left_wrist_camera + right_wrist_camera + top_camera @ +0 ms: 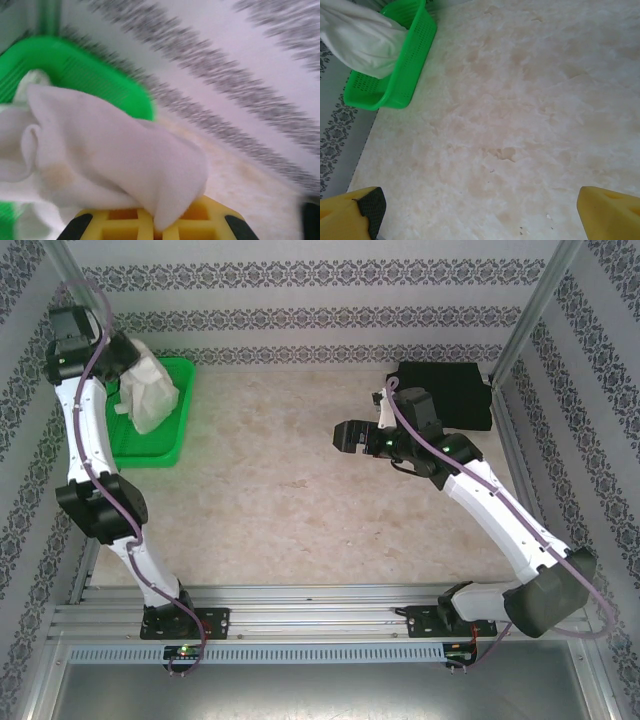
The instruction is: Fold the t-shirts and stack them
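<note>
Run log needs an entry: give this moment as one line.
left tool: shut on white t-shirt over green basket | right tool: open above table | black t-shirt: folded, far right

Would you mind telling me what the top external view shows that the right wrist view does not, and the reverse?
Top external: the black t-shirt at the far right and the left gripper shut on the white t-shirt. Right wrist: the right gripper, open wide, its yellow fingers up close. Both: the white t-shirt hanging over the green basket, and the table.
</note>
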